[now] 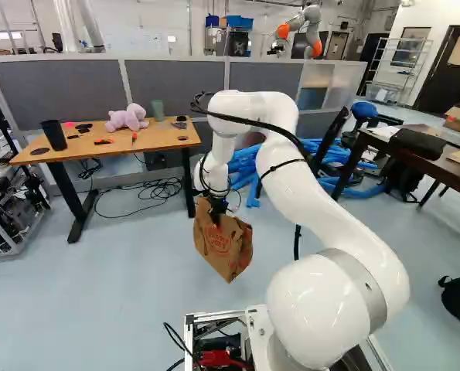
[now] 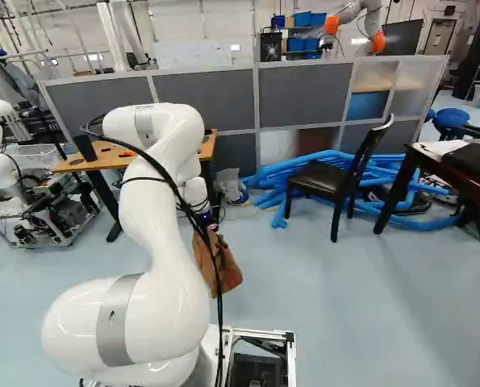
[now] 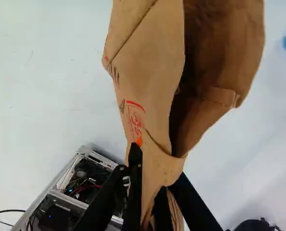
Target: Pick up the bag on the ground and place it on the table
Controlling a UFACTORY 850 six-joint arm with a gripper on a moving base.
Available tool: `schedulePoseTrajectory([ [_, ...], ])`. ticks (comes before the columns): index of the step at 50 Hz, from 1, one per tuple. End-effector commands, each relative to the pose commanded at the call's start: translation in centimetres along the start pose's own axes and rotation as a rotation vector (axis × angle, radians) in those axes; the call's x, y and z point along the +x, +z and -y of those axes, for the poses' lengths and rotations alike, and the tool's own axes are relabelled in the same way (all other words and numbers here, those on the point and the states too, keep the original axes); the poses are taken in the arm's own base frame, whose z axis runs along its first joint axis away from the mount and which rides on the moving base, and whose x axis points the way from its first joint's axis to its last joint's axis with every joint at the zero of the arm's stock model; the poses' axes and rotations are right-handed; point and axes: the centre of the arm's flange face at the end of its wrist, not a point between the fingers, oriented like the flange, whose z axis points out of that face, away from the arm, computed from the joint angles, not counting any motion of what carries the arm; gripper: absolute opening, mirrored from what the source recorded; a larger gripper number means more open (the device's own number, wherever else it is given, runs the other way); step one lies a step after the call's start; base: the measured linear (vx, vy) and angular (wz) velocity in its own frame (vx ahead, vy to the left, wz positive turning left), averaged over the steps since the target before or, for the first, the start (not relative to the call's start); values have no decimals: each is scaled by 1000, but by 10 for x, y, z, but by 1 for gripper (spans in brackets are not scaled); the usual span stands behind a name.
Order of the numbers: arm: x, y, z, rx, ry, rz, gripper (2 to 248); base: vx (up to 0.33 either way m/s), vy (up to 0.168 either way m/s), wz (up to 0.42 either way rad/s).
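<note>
Floor [image 1: 121, 294] lies below; the gripper [image 3: 158, 182] grasps the bag [image 1: 226, 251], already lifted. Carrying it to the table [image 1: 83, 149], probably the wooden one, and placing it remain.

I can see the brown paper bag [image 1: 223, 251] hanging tilted in midair, one lower corner pointing down, its sides creased, red print on one face and its mouth gaping. From here, the table [image 1: 158, 137] stands upright beyond it, a flat light-wood top on dark legs.
</note>
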Motion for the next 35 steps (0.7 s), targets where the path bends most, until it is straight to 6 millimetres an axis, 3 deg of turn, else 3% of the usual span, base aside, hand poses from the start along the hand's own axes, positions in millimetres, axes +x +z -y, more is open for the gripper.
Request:
schedulePoseTrajectory([
  [35,-18,-53,10,-10,-5,-24,21,0,0,0],
])
